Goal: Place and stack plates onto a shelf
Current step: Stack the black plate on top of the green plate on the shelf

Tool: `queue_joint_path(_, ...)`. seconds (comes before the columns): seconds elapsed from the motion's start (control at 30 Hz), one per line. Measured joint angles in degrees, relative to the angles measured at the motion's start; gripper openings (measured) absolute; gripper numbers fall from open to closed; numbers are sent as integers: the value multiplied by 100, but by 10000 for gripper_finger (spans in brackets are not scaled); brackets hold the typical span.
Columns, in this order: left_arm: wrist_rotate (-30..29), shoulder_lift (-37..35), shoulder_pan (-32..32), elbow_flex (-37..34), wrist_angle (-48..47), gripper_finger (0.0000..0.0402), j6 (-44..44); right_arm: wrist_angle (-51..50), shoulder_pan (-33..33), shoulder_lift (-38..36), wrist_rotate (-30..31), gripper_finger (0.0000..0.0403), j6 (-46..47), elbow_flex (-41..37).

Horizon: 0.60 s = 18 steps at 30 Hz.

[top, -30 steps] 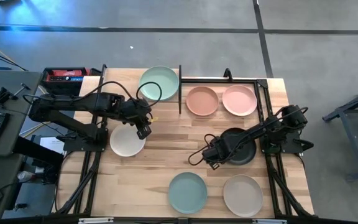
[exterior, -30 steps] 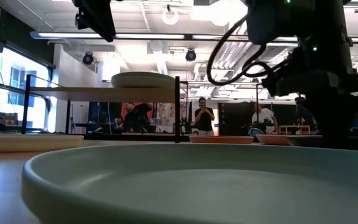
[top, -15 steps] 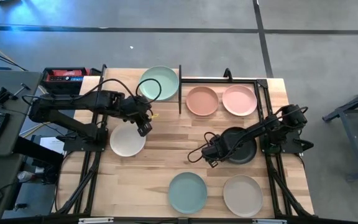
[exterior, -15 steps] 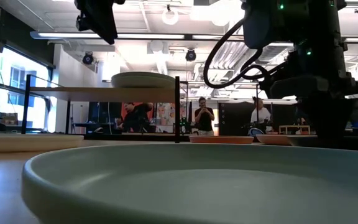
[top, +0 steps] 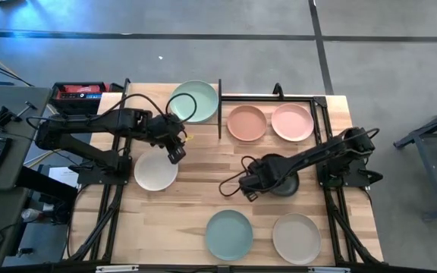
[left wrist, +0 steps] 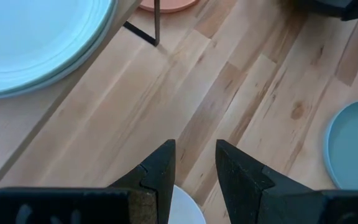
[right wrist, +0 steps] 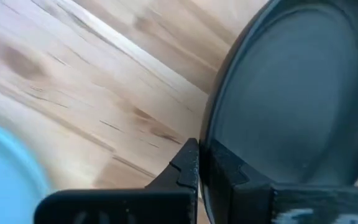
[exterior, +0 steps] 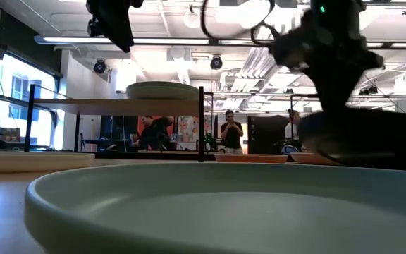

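Plank tabletop [top: 203, 189], shelf [top: 158, 102] bearing green plate [top: 193, 101], right fingers [right wrist: 219, 165] clamping black plate [right wrist: 291, 99], left fingers [left wrist: 160, 171] parted, empty

Dark jointed arms [top: 89, 135], looped cables (black)

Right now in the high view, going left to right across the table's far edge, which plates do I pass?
Pale green plate on the shelf → salmon plate → pink plate.

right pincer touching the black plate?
Touching. The right wrist view shows the right pincer shut on the black plate's rim, one finger on each side of it.
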Motion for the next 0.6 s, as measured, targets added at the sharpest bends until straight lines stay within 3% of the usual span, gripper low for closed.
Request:
queue_joint_path(0.33,234,0,330,0,-2,104,-386,-146,0,0,397,0,-366,647)
queue_joint_path(0.6,1003,0,705,0,-3,104,-849,-213,0,0,494,0,-1140,1279)
